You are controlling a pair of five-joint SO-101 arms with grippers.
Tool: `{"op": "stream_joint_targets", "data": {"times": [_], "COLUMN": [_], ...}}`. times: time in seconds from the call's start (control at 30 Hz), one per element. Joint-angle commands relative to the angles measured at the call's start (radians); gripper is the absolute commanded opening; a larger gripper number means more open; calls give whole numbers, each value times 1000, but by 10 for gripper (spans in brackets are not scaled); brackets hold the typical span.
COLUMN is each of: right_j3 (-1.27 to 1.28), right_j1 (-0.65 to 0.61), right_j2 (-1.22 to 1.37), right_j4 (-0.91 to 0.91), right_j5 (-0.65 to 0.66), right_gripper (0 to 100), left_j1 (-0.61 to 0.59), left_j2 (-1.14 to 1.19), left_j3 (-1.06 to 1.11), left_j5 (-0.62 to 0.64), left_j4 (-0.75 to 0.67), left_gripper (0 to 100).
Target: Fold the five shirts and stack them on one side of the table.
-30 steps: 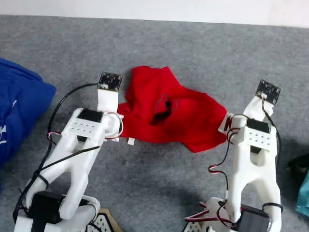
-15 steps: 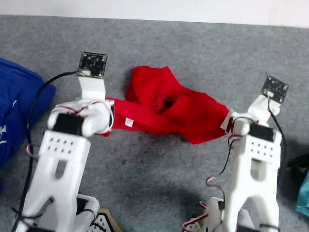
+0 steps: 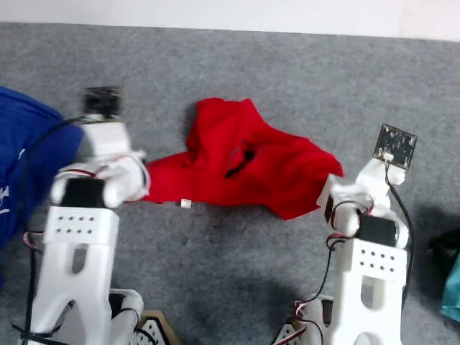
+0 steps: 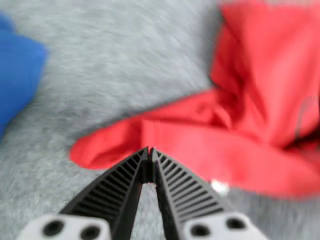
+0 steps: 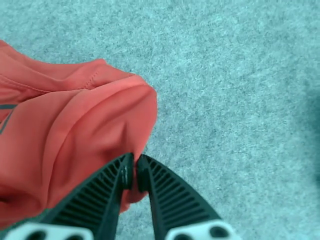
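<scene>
Leftward went the left pincer (image 4: 150,150), stretching the red shirt (image 3: 244,169).

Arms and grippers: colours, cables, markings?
Left arm and right arm match: white plastic shells, black motors, a grid of small holes, loose black, red and white cables, a dark circuit board at each wrist. Left gripper and right gripper: black ribbed fingers on white bases.

Red shirt (image 3: 277,176) matt cloth; table (image 3: 323,72) rough felt.
</scene>
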Motion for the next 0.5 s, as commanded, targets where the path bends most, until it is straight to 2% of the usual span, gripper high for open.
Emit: {"op": "stream_joint_targets", "data": {"times": [0.0,0.2,0.33,0.4,0.47], "right_j3": [-39,-102,-62,-42,-27], "right_j1": [15,22,-8,-7,-7], "right_j2": [-97,-200,-217,-217,-217], "right_j4": [24,119,125,107,97], "right_j5": [55,58,57,57,58], "right_gripper": [7,7,7,7,7], "left_j1": [-128,-133,-19,-5,-5], "left_j2": [-28,-74,-208,-294,-383], "left_j3": [-87,-50,114,205,291], "left_j5": [146,144,143,138,77], "left_j4": [-29,-23,21,23,25], "left_gripper": [5,5,8,12,59]}}
